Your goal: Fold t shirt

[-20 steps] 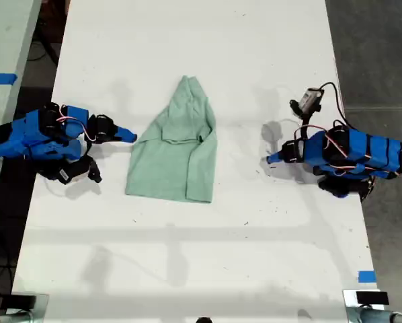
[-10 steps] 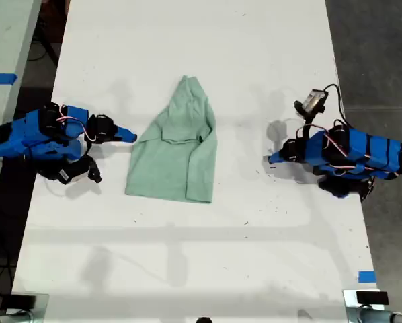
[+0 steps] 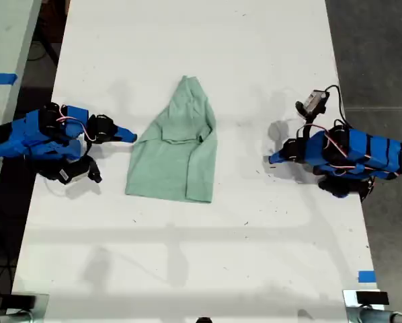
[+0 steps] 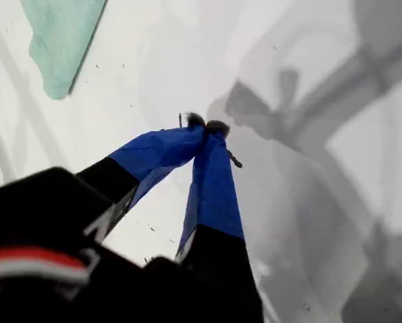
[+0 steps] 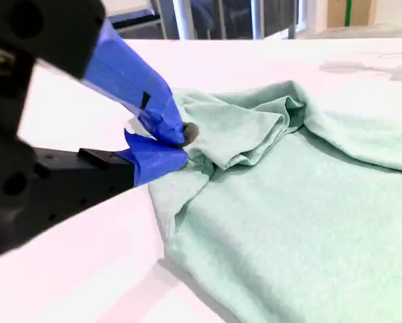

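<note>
The pale green t shirt (image 3: 177, 158) lies partly folded and wrinkled on the white table (image 3: 187, 54), narrowing to a point at its far end. My second gripper (image 3: 132, 138) is shut, its blue tips (image 5: 184, 141) resting against the bunched side edge of the t shirt (image 5: 308, 188). No cloth is pinched between them. My first gripper (image 3: 273, 159) is shut over bare table at the exterior view's right, well apart from the shirt. In the first wrist view its tips (image 4: 204, 124) meet, and only a corner of the t shirt (image 4: 60, 40) shows.
Both blue arms sit low on the table, one at each long side in the exterior view. A small camera on a cable (image 3: 313, 101) sticks up by the first arm. Blue tape marks (image 3: 366, 276) lie near the table's edge. Dark floor (image 3: 376, 54) lies beyond.
The first arm has shifted slightly toward the exterior view's right, its camera and cable rising a little. The shirt and the second arm have not moved.
</note>
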{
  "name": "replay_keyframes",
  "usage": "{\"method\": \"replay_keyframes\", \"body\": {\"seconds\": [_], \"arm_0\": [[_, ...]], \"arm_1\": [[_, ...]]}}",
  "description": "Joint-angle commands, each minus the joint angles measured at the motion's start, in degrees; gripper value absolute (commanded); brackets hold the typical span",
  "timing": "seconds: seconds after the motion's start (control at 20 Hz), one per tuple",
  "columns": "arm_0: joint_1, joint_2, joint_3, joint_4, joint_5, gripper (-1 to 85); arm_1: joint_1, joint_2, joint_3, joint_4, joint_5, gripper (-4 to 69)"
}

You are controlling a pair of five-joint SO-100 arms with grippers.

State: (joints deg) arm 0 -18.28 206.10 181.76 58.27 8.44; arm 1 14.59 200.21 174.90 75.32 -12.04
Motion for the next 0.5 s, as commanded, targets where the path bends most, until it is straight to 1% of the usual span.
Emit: {"method": "replay_keyframes", "body": {"seconds": [0.0,0.05,0.25,0.35,0.45], "arm_0": [[-0.53,0.35,0.18,-0.18,-0.53,-0.1],[-0.44,0.35,0.18,-0.18,-0.62,-0.1],[-0.53,0.35,0.18,-0.18,-0.53,-0.1],[-0.62,0.35,0.18,-0.18,-0.53,-0.1],[-0.62,0.35,0.18,-0.18,-0.53,-0.1]], "arm_1": [[0.88,0.62,2.2,0.26,7.91,-0.2],[1.58,0.62,2.2,0.35,9.49,-0.2],[1.67,0.62,2.37,0.35,10.02,-0.2],[1.49,0.62,2.37,0.7,12.13,-0.2],[1.41,0.62,2.46,0.7,12.57,-0.3]]}}
